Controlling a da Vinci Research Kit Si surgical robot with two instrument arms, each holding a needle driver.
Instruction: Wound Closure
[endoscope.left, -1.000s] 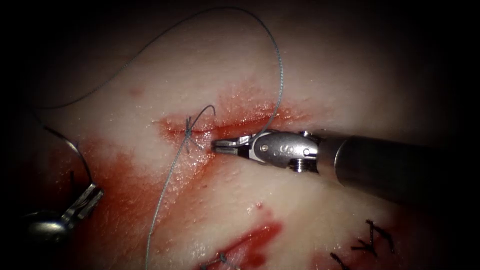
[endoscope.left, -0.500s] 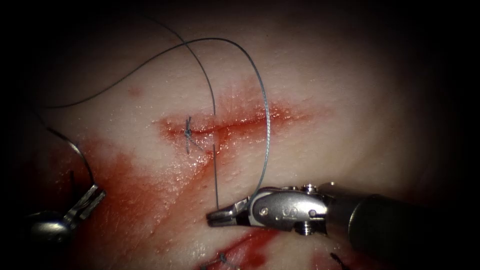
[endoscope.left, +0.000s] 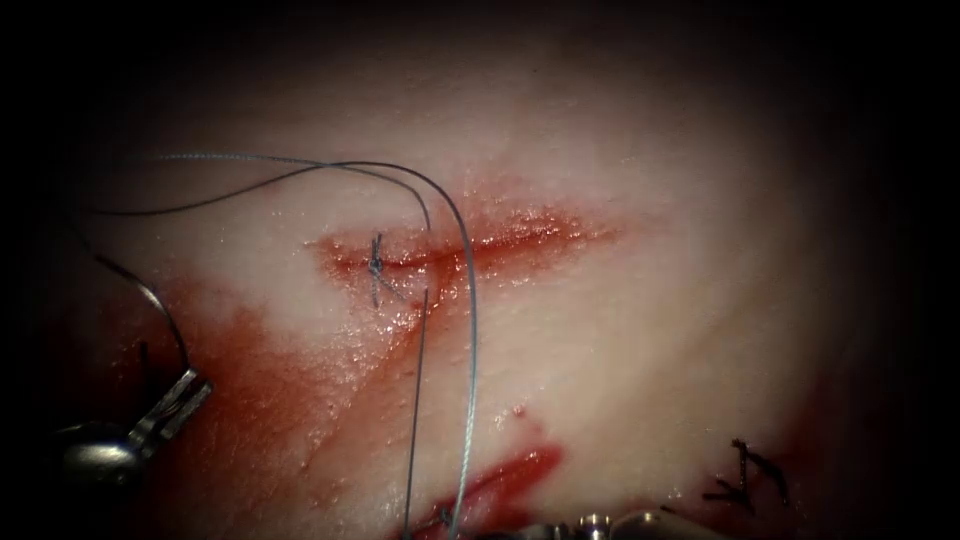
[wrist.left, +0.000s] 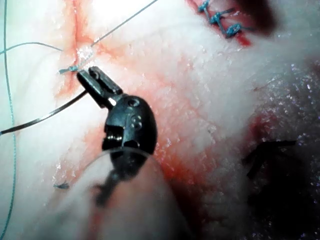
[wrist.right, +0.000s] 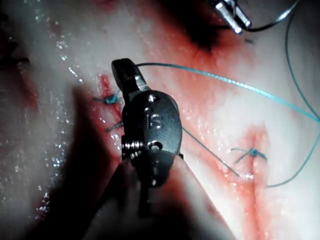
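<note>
Nearest, below the cut, my right tool clamps the thread (its wrist view shows the grip). Left of the cut, my left tool grips the needle near one end, clear of the tissue.

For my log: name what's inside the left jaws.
The left tool holds the needle near one end; the pinched part is covered. Needle lies outside the tissue, left of the cut. Right tool holds thread.
</note>
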